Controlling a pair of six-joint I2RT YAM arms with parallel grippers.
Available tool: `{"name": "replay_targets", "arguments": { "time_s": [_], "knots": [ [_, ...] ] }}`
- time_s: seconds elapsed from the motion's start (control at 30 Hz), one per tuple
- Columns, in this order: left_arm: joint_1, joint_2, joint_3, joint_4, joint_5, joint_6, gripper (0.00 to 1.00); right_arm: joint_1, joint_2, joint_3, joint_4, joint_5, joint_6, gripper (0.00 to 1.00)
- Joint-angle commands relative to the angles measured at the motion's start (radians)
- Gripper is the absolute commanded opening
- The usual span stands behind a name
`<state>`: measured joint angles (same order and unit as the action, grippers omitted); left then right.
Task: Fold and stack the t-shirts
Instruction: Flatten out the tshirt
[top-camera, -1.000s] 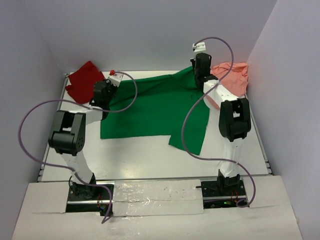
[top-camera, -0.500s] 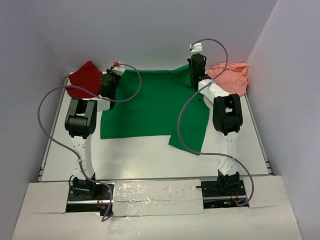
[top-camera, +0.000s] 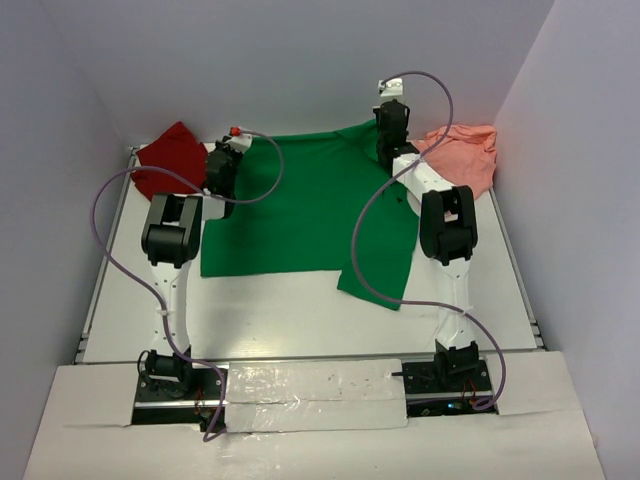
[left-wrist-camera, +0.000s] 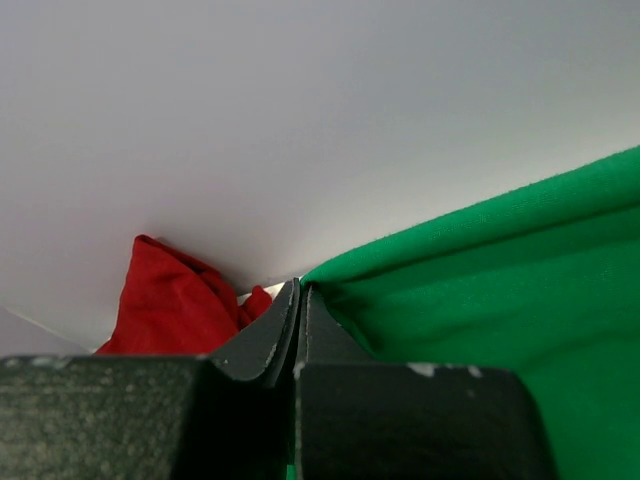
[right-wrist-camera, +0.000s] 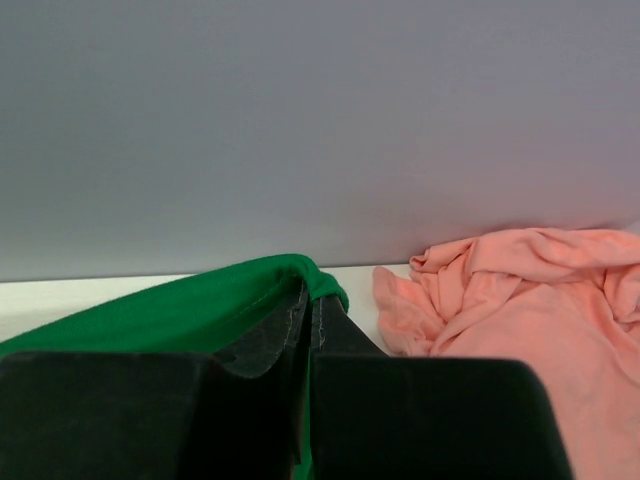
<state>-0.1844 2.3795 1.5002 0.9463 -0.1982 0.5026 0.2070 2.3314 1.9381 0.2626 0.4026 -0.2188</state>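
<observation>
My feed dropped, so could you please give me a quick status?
Shut on green t-shirt far edge: left gripper, right gripper. Crumpled in far corners: red t-shirt, pink t-shirt. Nothing in the way.

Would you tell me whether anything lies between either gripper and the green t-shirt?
Nothing visible does: the left gripper and the right gripper are each shut on the far edge of the green t-shirt. The red t-shirt and pink t-shirt lie beside it.

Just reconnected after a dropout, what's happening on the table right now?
Both arms are working the green t-shirt, spread across the table: the left gripper and right gripper are each pinched shut on its far edge. The dark red t-shirt lies bunched in the far left corner, the pink t-shirt in the far right.
</observation>
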Motion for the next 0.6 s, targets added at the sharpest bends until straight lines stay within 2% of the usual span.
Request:
{"name": "replay_targets", "arguments": {
  "time_s": [0.0, 0.2, 0.3, 0.47, 0.57],
  "knots": [
    [0.023, 0.000, 0.026, 0.088, -0.021, 0.001, 0.00, 0.002, 0.013, 0.039, 0.035, 0.030, -0.008, 0.00],
    [0.034, -0.061, -0.015, 0.031, -0.004, -0.019, 0.00, 0.000, -0.026, -0.027, 0.013, 0.013, -0.002, 0.00],
    [0.043, -0.098, -0.012, -0.081, 0.014, -0.062, 0.00, 0.000, -0.050, -0.044, -0.020, 0.001, 0.009, 0.00],
    [0.059, -0.138, 0.066, -0.404, 0.066, -0.162, 0.00, 0.002, -0.083, -0.070, -0.066, -0.013, 0.015, 0.00],
    [0.063, -0.160, 0.086, -0.529, 0.097, -0.199, 0.00, 0.000, -0.095, -0.074, -0.098, -0.011, 0.015, 0.00]
  ]
}}
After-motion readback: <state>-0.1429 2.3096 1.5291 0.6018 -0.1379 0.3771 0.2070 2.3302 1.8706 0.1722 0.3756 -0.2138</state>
